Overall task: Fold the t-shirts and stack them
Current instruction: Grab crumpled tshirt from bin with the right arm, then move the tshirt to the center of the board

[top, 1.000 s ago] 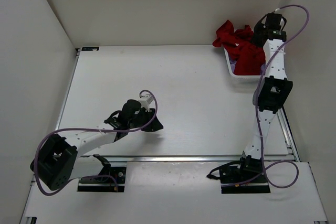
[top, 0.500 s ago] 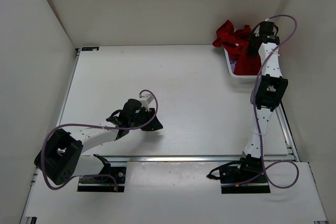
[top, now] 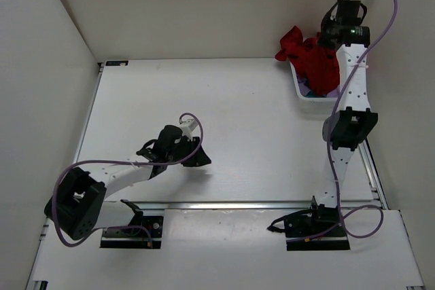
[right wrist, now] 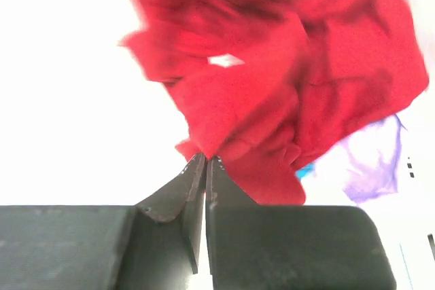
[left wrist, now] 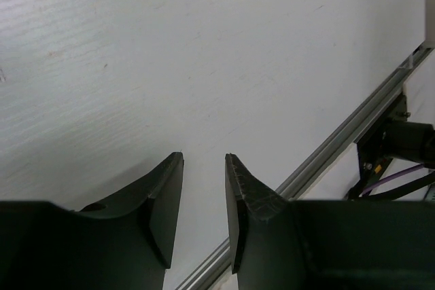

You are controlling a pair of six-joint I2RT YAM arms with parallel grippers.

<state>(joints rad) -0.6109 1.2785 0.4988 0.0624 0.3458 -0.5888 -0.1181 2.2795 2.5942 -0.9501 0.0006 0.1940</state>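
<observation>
You have three t-shirts to count: one red t-shirt (right wrist: 272,86), one lavender t-shirt (right wrist: 370,157) and a sliver of one teal t-shirt (right wrist: 306,171). One white basket (top: 299,89), one table (top: 238,113), two grippers: left gripper (left wrist: 204,157), right gripper (right wrist: 207,159).

The left arm (top: 119,180) and the right arm (top: 351,79) are alike: white tubular links dotted with small dark screws, joined by chunky black joint housings (top: 352,127). A lavender cable (top: 102,166) loops loosely along each, and each is bolted to a black base plate (top: 132,231). A small green light (top: 353,30) glows on the right wrist. The left hand (left wrist: 204,157) and the right hand (right wrist: 206,159) have matt black wedge-shaped fingers (left wrist: 166,202) tapering to thin tips, one inner pad (left wrist: 258,202) finely ridged
</observation>
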